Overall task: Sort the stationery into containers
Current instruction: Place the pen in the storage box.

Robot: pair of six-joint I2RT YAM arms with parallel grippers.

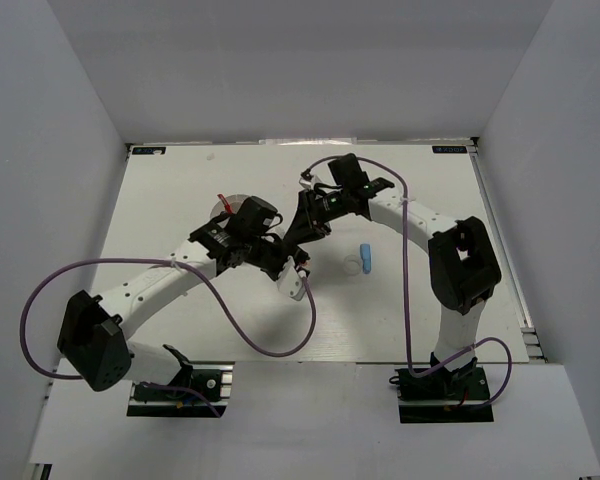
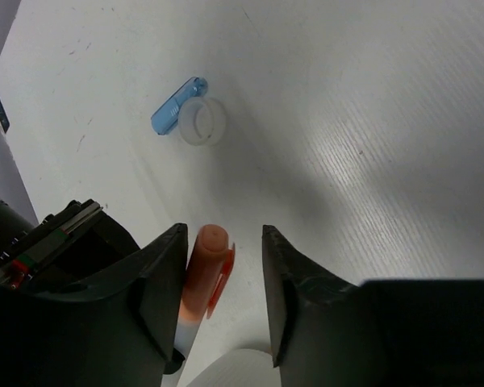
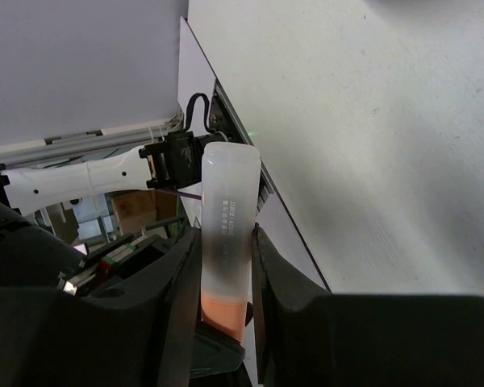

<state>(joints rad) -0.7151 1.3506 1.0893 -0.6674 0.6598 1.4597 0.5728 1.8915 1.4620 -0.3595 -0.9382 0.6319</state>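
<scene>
**Stationery sort, part done.** The two hands hung together in the air just right of the round white tub [image 1: 230, 198], on its side nearer the arm bases. The right hand [image 3: 224, 234] was clenched on the orange-white stick [image 3: 226, 201], both fingers pressed to its printed white barrel. The left hand [image 2: 223, 234] stood unclenched, its fingers either side of an orange capped end [image 2: 206, 266], with a gap showing on one side.

The stick had not yet reached a compartment. Farther right of the tub, beyond the hands, the white ring [image 1: 353, 266] and a light-blue piece [image 1: 366, 258] lay side by side on the tabletop [image 1: 170, 190], seemingly touching and both unsorted. The left arm covered most of the tub, so its contents could not be counted. Only a red sliver [image 1: 220, 196] showed at its rim, judged to be a pen lying in the tub. On that reading, at least three pieces were left to sort.

Only the overhead view showed the tub and where the arms came together. Only the left wrist view showed the ring as hollow and the blue piece as ribbed and see-through. Only the right wrist view showed the print on the barrel. The right wrist view showed the other hand at the stick's far end, so both hands could be seen to share one stick.
</scene>
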